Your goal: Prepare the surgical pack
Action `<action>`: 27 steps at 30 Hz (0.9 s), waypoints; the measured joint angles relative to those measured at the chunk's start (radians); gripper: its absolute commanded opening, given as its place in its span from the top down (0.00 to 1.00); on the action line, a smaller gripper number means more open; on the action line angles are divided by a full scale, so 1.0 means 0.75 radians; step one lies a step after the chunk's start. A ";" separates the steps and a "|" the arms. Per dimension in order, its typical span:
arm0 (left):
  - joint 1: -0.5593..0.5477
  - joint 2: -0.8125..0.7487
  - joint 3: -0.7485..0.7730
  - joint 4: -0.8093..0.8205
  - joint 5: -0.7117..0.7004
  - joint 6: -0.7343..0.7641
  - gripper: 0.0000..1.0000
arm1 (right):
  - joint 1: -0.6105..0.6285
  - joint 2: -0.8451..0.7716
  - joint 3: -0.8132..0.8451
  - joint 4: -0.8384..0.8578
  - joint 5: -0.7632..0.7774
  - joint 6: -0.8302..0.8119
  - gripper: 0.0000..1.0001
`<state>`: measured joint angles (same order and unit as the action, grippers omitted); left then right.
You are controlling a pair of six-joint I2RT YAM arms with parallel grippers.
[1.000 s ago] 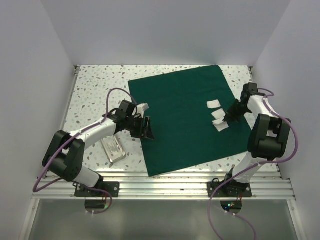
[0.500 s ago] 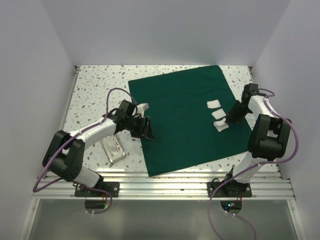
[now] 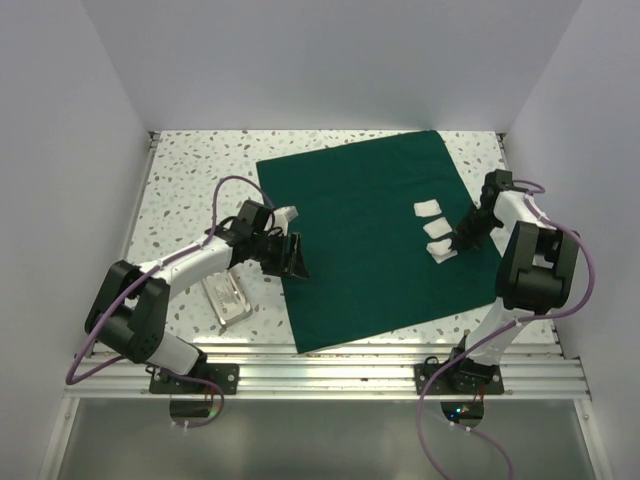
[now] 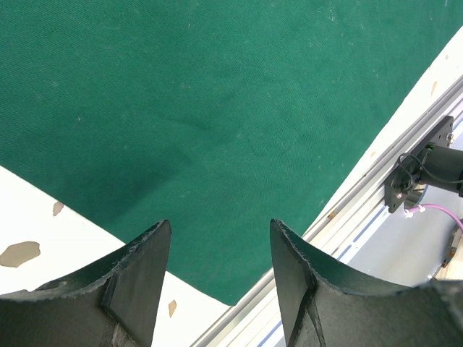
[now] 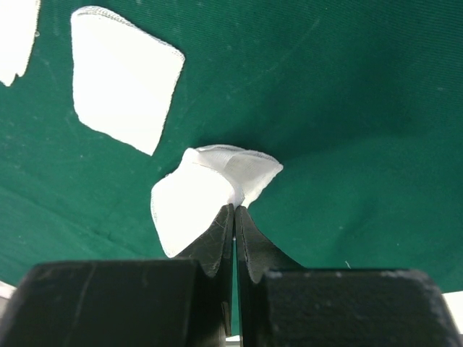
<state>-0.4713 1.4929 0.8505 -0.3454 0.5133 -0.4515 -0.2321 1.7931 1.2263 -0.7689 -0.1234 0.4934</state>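
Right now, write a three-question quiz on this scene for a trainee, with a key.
1. True or false: the right arm's fingers are shut on a white gauze square over the dark green matte cloth.
2. How many white gauze squares show on the cloth in the top view? A: two. B: three. C: five.
3. Fill in: the shiny rectangular metal tray rests on the speckled table, ___ the cloth (on or off).

Key: 1 true; 2 B; 3 off.
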 measured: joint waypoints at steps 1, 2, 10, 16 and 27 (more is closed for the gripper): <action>0.000 0.000 0.000 0.000 0.001 -0.001 0.39 | 0.000 0.005 0.000 0.002 0.000 -0.001 1.00; 0.000 0.000 0.000 0.000 0.001 -0.001 0.39 | 0.000 0.010 0.000 0.004 0.000 -0.002 1.00; 0.000 0.000 0.001 0.001 0.000 -0.001 0.39 | 0.000 0.030 0.000 0.012 0.001 -0.007 1.00; 0.000 0.008 0.000 0.001 0.000 -0.001 0.39 | 0.000 0.054 0.001 0.020 0.004 -0.008 1.00; 0.000 0.022 0.000 -0.001 0.000 0.001 0.39 | -0.001 0.071 0.000 0.024 0.048 -0.012 1.00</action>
<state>-0.4713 1.5093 0.8505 -0.3458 0.5133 -0.4511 -0.2325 1.8465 1.2263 -0.7506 -0.0872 0.4843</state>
